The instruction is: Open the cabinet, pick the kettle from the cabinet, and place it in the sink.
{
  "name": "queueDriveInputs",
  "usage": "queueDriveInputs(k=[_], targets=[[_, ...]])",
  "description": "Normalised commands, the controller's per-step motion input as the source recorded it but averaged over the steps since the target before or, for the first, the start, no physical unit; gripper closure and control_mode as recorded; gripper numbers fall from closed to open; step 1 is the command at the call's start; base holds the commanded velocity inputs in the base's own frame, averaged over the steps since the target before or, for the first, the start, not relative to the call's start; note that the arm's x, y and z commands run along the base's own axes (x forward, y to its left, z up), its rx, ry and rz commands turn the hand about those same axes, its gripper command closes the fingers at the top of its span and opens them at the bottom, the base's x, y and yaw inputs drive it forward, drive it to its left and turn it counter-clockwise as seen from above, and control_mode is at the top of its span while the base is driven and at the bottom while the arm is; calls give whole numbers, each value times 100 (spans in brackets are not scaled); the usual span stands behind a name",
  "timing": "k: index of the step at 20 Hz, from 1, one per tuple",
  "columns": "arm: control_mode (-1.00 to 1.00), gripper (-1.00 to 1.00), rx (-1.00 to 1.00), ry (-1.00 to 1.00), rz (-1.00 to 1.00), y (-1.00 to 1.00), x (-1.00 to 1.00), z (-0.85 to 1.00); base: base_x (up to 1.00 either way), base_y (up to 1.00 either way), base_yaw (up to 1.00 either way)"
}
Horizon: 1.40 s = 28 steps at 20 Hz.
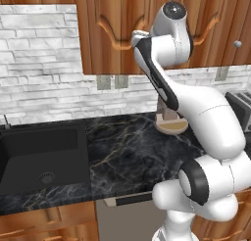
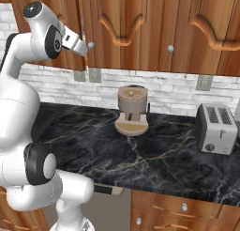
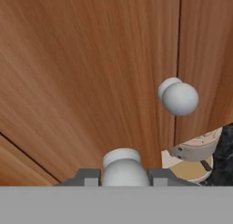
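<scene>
End effector [image 3: 124, 177] apparently gripping knob of slightly open cabinet [image 3: 91, 73] door [image 3: 122, 166].

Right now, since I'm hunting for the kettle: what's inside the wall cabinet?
Its contents are hidden: the left cabinet door is only slightly ajar. The gripper jaws sit around one silver knob. No kettle can be seen.

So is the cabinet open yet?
Only slightly. The left door of the cabinet is just ajar, nothing inside visible; the pincer sits at one knob.

No readable text, label, brand or number shows on any surface; the small, blurry silver toaster [image 2: 215, 129] front may hide some.
</scene>
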Motion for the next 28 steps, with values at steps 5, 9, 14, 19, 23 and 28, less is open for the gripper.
queueDriveInputs(k=[5,9,14,19,23,28], targets=[[-100,100,0,-4,-7,18,-37,1,0,0,0],[-100,100,0,-4,-9,24,-37,3,0,0,0],[-100,100,-2,0,-10,30,-31,7,0,0,0],[-100,100,-2,0,-8,34,-28,11,0,0,0],[-100,100,-5,0,-6,38,-28,12,0,0,0],[-100,100,-7,0,-6,41,-28,8,0,0,0]])
